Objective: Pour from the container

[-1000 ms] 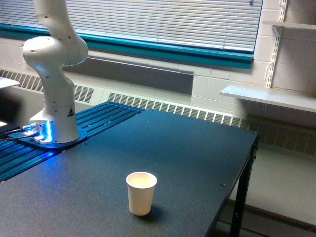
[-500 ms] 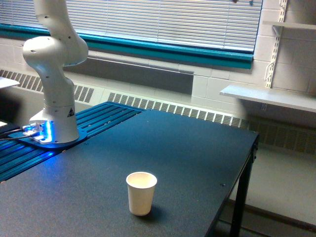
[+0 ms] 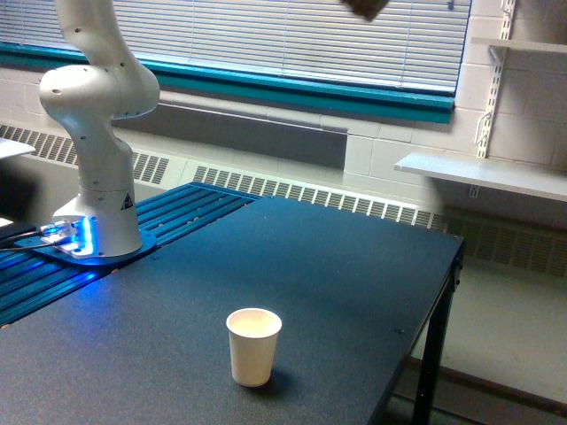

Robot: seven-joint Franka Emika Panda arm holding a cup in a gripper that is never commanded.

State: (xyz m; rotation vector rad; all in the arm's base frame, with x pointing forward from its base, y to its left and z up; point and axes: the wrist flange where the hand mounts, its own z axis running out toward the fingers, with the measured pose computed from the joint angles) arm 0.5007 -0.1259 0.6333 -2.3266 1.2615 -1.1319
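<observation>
A small cream-white paper cup (image 3: 254,346) stands upright and open-mouthed on the dark table (image 3: 337,257), near its front. The clear container shows only in part in the exterior view. Its dark, blurred end, with brown contents, pokes in at the top edge, high above the table and to the exterior view's right of the cup. Only the arm's white base and lower links (image 3: 96,133) are plainly in view, at the exterior view's left.
The arm's base stands on a blue-lit ribbed plate (image 3: 177,212) at the table's left. The table's right edge (image 3: 452,274) drops to the floor. A white wall shelf (image 3: 483,173) and a window with blinds (image 3: 292,35) lie behind.
The container's dark blurred end has come into the top edge and grown larger, moving leftward and down. The arm's upper link has leaned slightly. The paper cup has not moved.
</observation>
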